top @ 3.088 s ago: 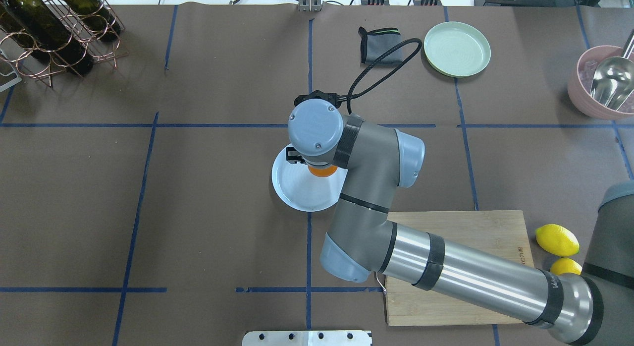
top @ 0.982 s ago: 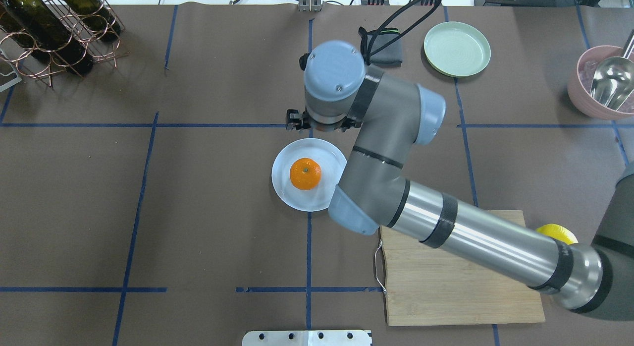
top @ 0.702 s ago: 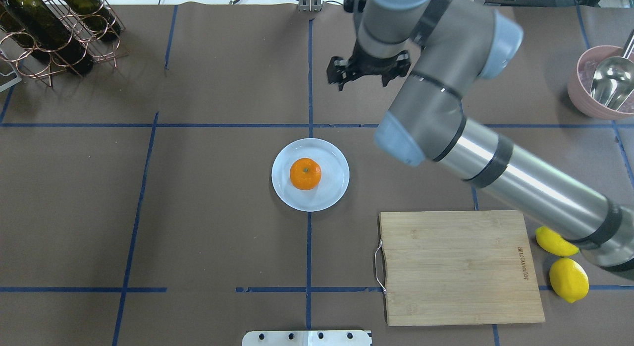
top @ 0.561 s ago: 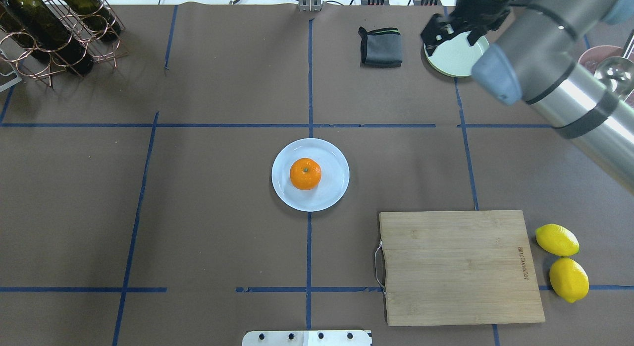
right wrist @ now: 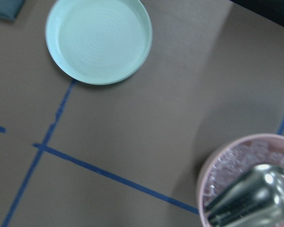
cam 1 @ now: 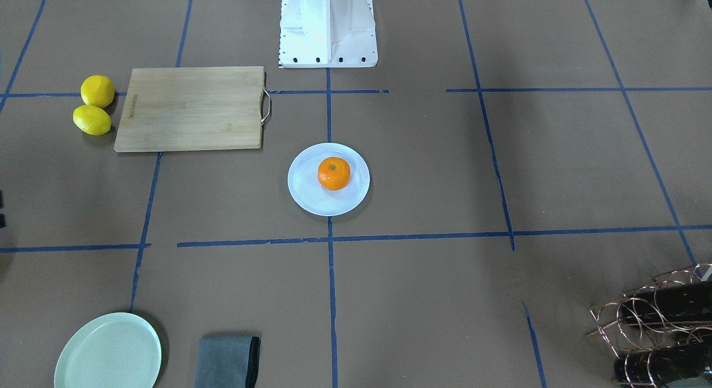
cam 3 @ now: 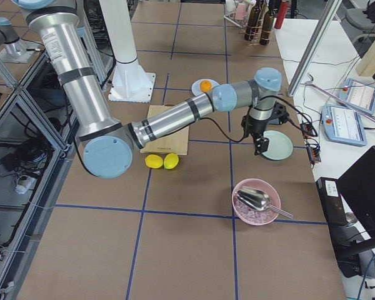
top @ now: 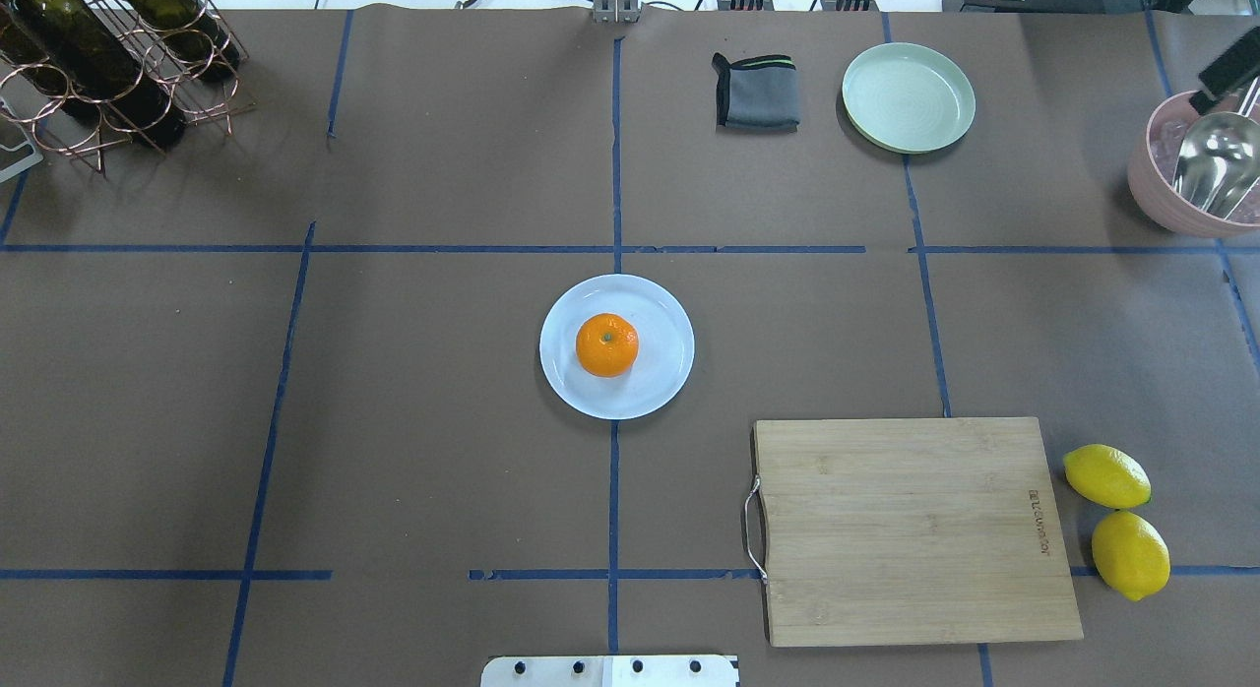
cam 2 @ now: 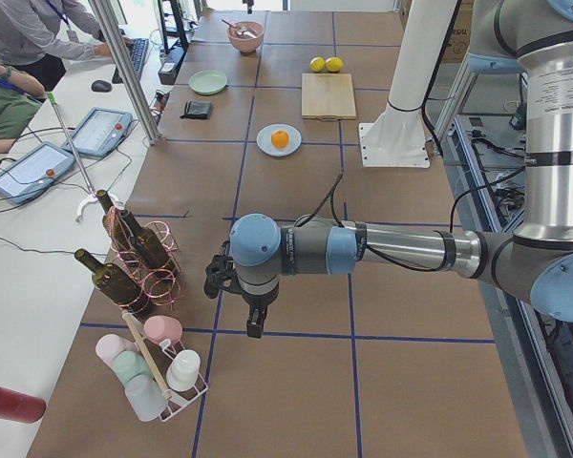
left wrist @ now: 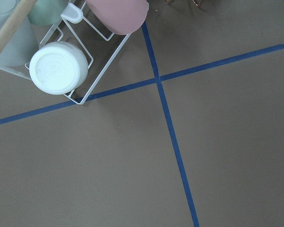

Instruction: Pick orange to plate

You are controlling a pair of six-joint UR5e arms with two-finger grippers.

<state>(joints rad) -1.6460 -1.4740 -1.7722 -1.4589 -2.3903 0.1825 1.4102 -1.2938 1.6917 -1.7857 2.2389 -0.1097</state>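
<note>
The orange (top: 606, 344) rests on the white plate (top: 661, 370) at the table's middle, a little left of the plate's centre; nothing touches it. The front view shows the same orange (cam 1: 334, 173) and plate (cam 1: 309, 198). My right gripper (cam 3: 258, 145) hangs far from them, over the table beside the mint-green plate; the overhead view shows only a black sliver of it at the right edge, so I cannot tell its state. My left gripper (cam 2: 252, 322) hovers by the wine rack at the table's left end; I cannot tell its state either.
A wooden cutting board (top: 911, 530) lies right of the plate, with two lemons (top: 1105, 475) beyond it. A mint-green plate (top: 908, 96), a grey cloth (top: 756, 92) and a pink bowl (top: 1157, 200) with a metal scoop sit at the far right. A wine rack (top: 98, 67) stands far left.
My right gripper let go of the orange on the white plate, rose and swung away to the far right, almost out of the overhead view. The orange has stayed still since.
</note>
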